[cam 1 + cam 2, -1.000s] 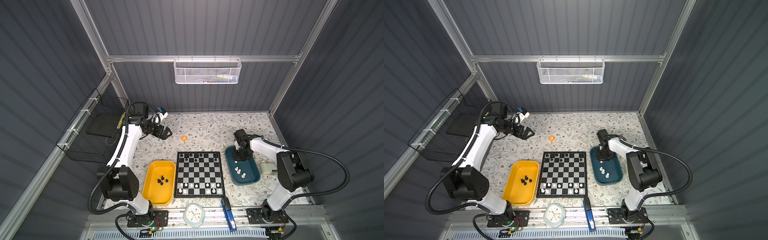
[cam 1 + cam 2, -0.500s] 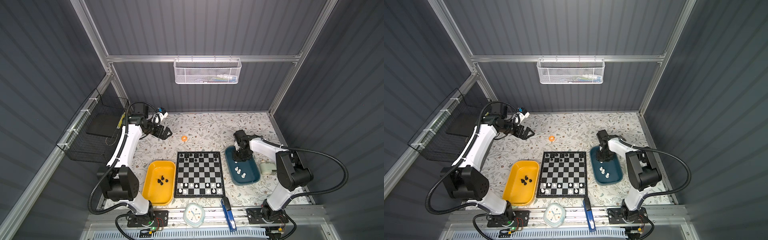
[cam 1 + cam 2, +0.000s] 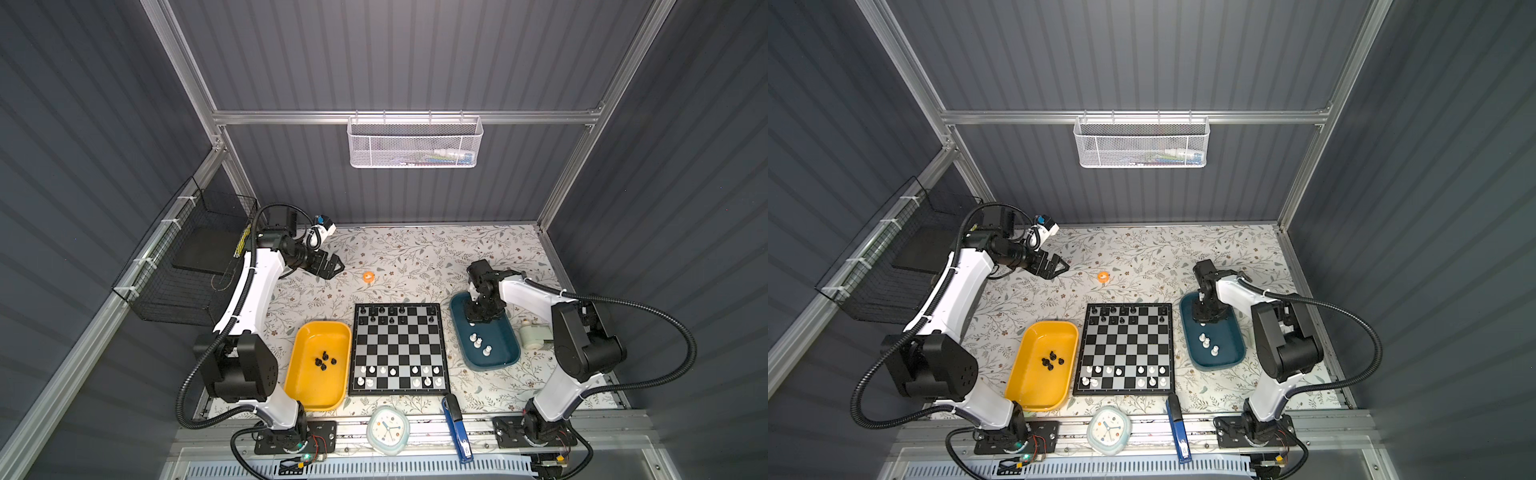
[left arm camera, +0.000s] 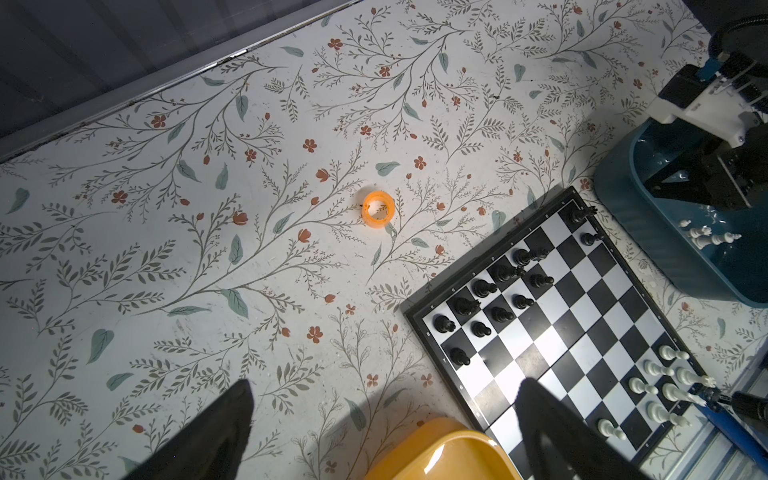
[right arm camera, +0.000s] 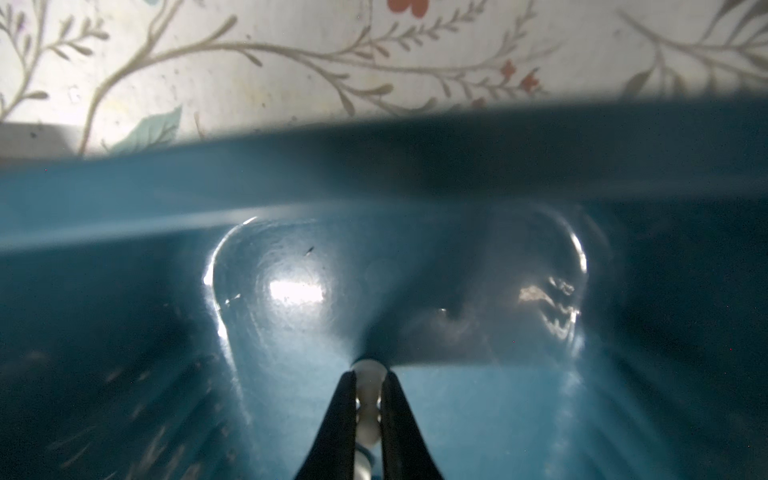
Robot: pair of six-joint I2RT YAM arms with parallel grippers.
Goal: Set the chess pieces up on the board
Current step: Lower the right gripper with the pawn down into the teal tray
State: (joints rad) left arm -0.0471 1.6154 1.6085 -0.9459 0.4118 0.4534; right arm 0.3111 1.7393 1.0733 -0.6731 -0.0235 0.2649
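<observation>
The board (image 3: 399,349) (image 3: 1125,349) lies mid-table, black chess pieces (image 3: 382,311) along its far rows and white ones (image 3: 399,374) along its near rows. More black pieces (image 3: 326,360) lie in the yellow tray (image 3: 307,390). Three white pieces (image 3: 478,343) stand in the teal tray (image 3: 507,357). My right gripper (image 3: 471,322) (image 5: 368,376) is down in that tray's far end, shut on a white chess piece (image 5: 368,399). My left gripper (image 3: 337,266) (image 4: 382,415) hovers open over the far-left table, holding nothing.
An orange ring (image 3: 368,276) (image 4: 378,209) lies on the floral cloth between the left gripper and the board. A clock (image 3: 387,428) and a blue stapler (image 3: 456,428) sit at the front edge. A white object (image 3: 534,336) sits right of the teal tray.
The right gripper's fingers have closed the last bit onto the white piece in the teal tray. The left arm has not moved.
</observation>
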